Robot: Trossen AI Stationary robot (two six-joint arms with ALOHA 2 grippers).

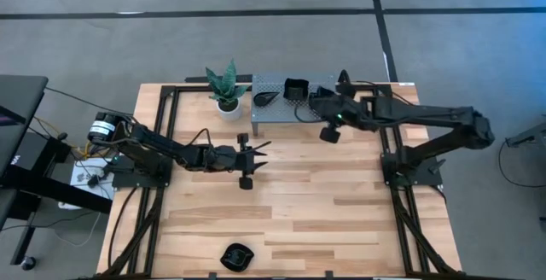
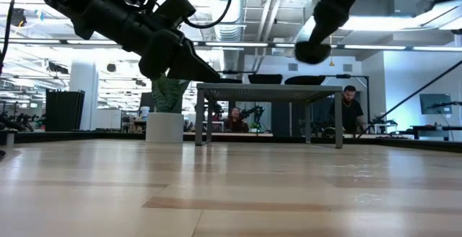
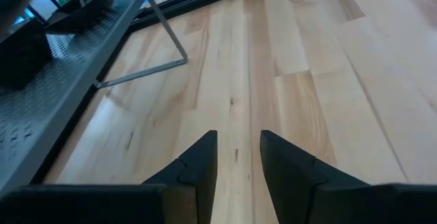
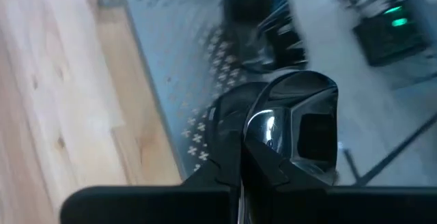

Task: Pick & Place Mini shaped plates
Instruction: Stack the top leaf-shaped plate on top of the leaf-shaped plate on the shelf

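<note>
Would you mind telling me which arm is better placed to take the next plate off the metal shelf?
Right. The right gripper is over the metal shelf beside the square plate, jaws apparently gripping a dark plate. The left gripper hovers open-jawed over bare table, farther from the shelf.

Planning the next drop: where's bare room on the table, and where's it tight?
Free: the wood between the left claw and the black plate at the near edge, and the whole right half out to the right frame. Crowded: the metal shelf at the back, with dark plates, the plant and the right claw gripping a plate.
</note>
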